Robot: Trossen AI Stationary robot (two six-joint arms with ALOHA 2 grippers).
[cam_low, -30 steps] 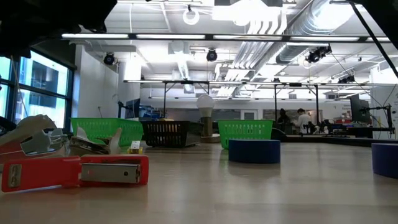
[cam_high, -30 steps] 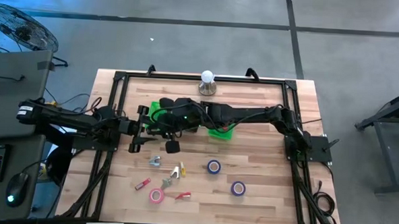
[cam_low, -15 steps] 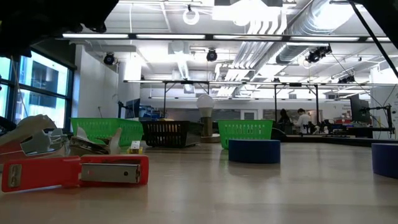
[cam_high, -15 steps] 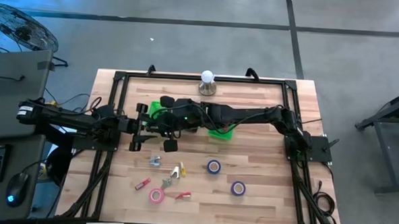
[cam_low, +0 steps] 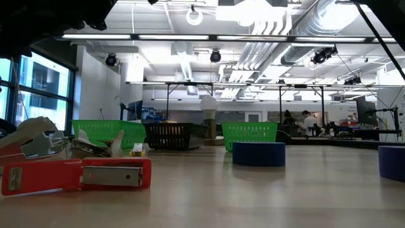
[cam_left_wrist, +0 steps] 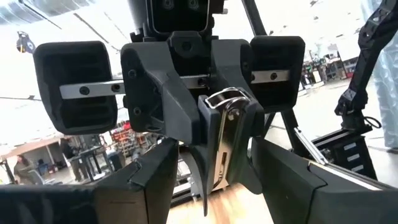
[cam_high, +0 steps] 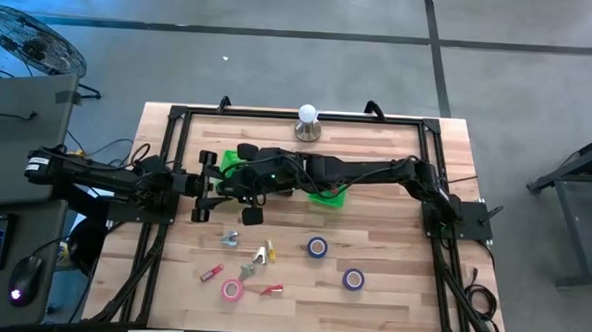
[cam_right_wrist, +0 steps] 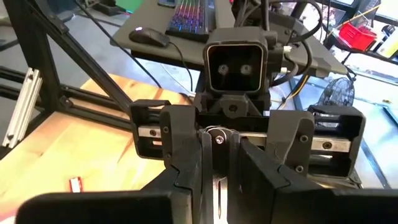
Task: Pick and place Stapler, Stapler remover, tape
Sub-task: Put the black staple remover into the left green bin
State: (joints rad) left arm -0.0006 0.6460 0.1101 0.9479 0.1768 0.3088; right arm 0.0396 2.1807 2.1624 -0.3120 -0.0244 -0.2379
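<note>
The right gripper (cam_left_wrist: 216, 134) is clamping what looks like a chrome stapler remover (cam_left_wrist: 225, 118) in mid-air above the tabletop (cam_high: 392, 260), while the left gripper (cam_high: 207, 186), fingers apart, is flanking this light, rigid, slippery piece, probably best pinched across its flat sides, clear of the claws.

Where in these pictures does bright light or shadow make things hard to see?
Low view: the ceiling lights glare, and a dark arm is only a silhouette at the top left. Left wrist view: the right gripper stands dark against a bright hall. High view: even light on the table.
</note>
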